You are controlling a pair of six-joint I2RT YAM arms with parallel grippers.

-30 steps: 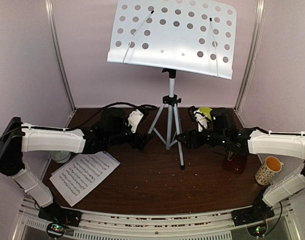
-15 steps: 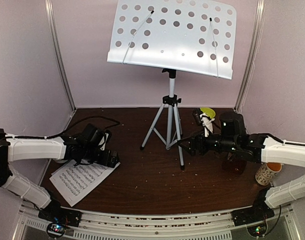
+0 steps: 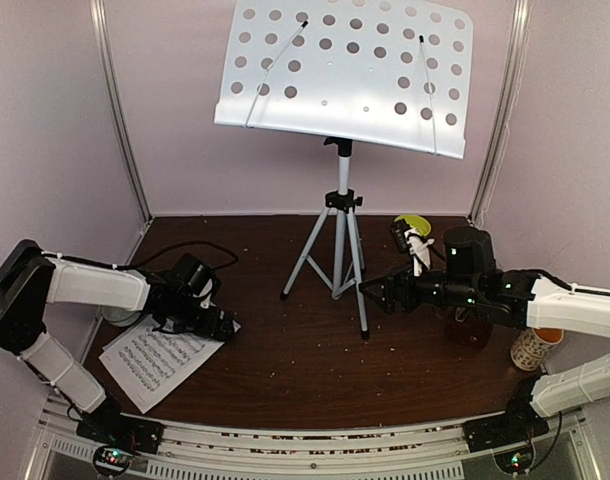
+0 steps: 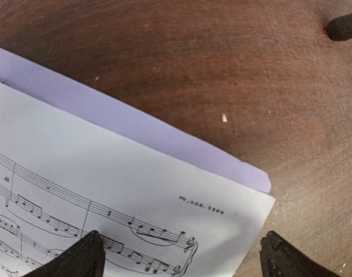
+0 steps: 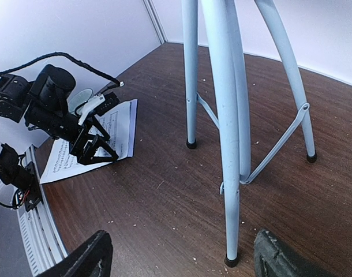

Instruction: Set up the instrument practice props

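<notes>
Left hand [image 4: 184,254] gapes empty above sheet music [image 4: 107,173]; right hand [image 5: 180,259] gapes empty near tripod [image 5: 222,86].

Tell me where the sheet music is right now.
In the top view the sheet music lies flat on the table at the near left, left of the tripod, with the open left gripper above its far right corner.
</notes>
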